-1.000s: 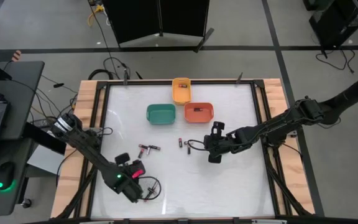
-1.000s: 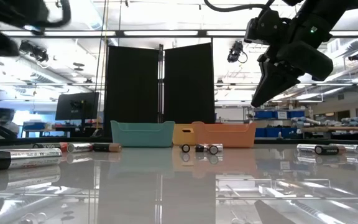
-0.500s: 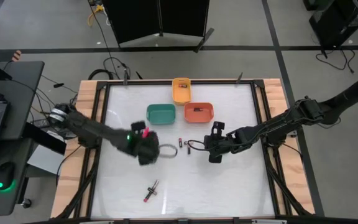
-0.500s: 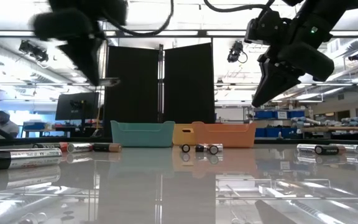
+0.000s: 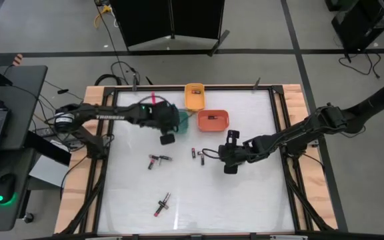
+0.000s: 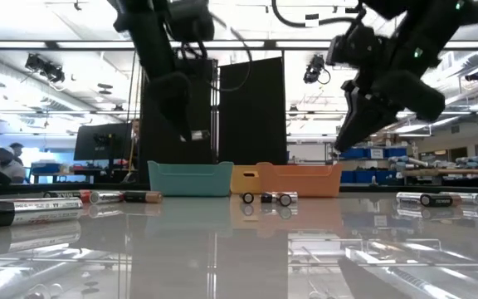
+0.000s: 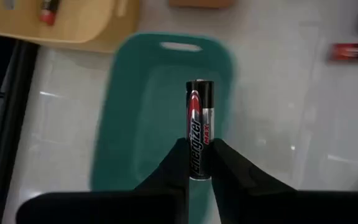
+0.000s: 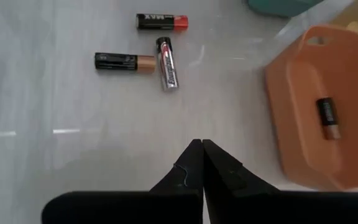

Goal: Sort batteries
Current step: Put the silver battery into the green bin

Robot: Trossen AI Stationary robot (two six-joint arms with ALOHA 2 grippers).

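Note:
My left gripper hangs over the teal bin, shut on a black, red and silver battery. In the high view it covers part of that bin. My right gripper is shut and empty, raised above the table, right of three loose batteries. More batteries lie flat on the table: a group left of the middle and another group by the near edge. The orange bin and the yellow bin each hold one battery. My left gripper pinches the battery between its two fingertips, by one end. The rest of the cell sticks out past the fingertips, in line with them. The fingers come from above, slanting down. The battery is lifted clear, over the teal bin's hollow.
The three bins sit together at the table's far middle, the yellow one farthest. A wooden frame borders the table. In the low view more batteries lie at the left and right. People show in the room behind.
My left gripper has swung from the table's near edge toward the far edge, passing the middle of the table, and now hangs over the teal bin with the battery. A group of batteries shows by the near edge where it was.

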